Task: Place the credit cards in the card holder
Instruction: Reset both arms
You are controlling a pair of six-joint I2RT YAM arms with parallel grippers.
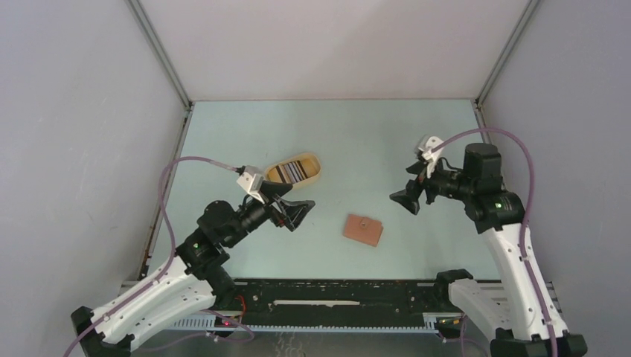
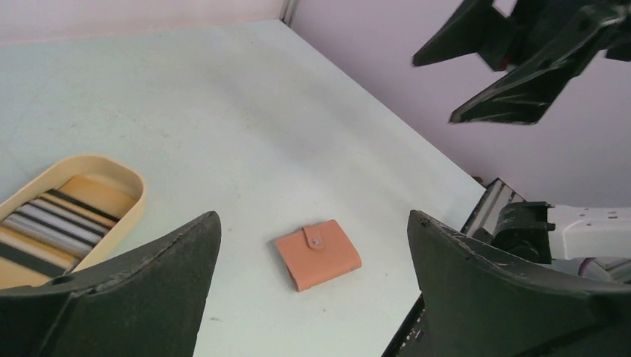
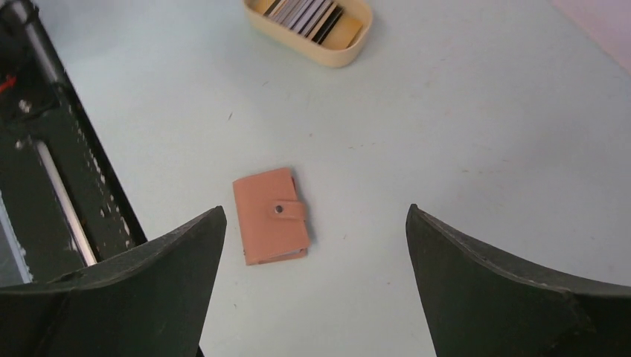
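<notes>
**Q:** How are the two arms posed?

**A:** Both reach inward over the table (image 1: 223,149) from either side. The left gripper (image 1: 301,214) is extended toward the middle and hangs above the surface just in front of the oval tray (image 1: 318,169). The right gripper (image 1: 403,202) is raised, with its forearm roughly level, and points back toward the left one. Each pair of fingers is spread wide, and neither pair holds or touches anything.

**Q:** Where is the card holder?

**A:** The card holder (image 1: 363,229) lies flat on the table between the two grippers, nearer the front rail (image 1: 335,294). It is folded shut with its snap tab on top, and it lies well apart from the tray.

**Q:** Where are the credit cards?

**A:** The credit cards (image 1: 286,172) stand on edge in a row inside the tray.

**Q:** What cannot be made out?

**A:** The cards appear only as light and dark stripes, so their number and faces cannot be told. The frame edge cuts off part of the tray in both wrist views. Each wrist view shows its own fingers only in part. The inside of the card holder is hidden.
</notes>
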